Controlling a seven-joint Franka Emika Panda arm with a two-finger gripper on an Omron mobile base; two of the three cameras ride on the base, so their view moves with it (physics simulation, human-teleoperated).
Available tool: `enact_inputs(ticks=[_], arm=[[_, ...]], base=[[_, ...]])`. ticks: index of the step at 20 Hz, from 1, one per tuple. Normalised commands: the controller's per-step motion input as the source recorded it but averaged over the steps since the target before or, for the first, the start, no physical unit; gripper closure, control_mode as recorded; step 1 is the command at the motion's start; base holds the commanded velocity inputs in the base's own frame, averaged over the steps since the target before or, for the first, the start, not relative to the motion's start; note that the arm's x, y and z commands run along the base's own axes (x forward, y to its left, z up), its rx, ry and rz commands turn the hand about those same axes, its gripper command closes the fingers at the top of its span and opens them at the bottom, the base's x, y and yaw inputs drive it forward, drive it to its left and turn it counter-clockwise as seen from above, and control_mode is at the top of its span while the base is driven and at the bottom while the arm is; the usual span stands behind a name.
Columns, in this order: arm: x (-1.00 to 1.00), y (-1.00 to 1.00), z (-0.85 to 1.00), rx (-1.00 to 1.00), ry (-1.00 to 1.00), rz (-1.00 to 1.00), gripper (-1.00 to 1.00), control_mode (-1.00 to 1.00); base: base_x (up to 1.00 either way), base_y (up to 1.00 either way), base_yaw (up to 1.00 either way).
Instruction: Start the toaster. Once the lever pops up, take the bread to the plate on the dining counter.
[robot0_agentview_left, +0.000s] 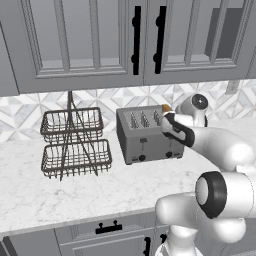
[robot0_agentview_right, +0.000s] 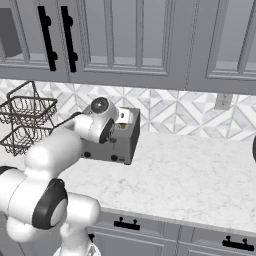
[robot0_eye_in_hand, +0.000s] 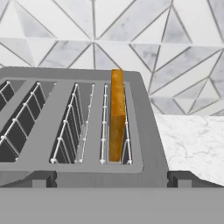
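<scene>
One grey-cabinet marble worktop (robot0_agentview_left: 60, 195). On it: one two-tier dark wire basket rack (robot0_agentview_left: 75, 142) and one boxy grey metal four-slot toaster (robot0_agentview_left: 145, 137), side by side, apart. One golden-tan bread slice (robot0_eye_in_hand: 116, 116) stands upright in the rightmost slot. One two-finger gripper (robot0_eye_in_hand: 112, 178) hovers over the toaster's front edge, jaws wide apart, holding nothing.

No text, label, brand, number or sign can be read anywhere: the toaster (robot0_agentview_left: 148, 135) has plain grey faces, and its small black knobs (robot0_agentview_left: 142, 157) carry no legible markings.
</scene>
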Motion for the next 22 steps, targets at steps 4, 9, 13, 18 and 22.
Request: enact_inputs(ticks=[4,9,13,18,22], arm=[[0.22,0.0,-0.14,0.0,0.0,0.0,-1.0,-1.0],[0.26,0.0,-0.02,0.0,0.0,0.0,-1.0,-1.0],[0.29,0.0,0.0,0.0,0.0,0.0,-1.0,-1.0],[0.19,-0.04,-0.02,0.0,0.0,0.0,-1.0,-1.0],[0.05,-0.14,-0.04,0.0,0.04,0.0,-1.0,-1.0]], base=[[0.0,0.0,0.0],[0.0,0.0,0.0],[0.0,0.0,0.0],[0.0,0.0,0.0],[0.0,0.0,0.0]])
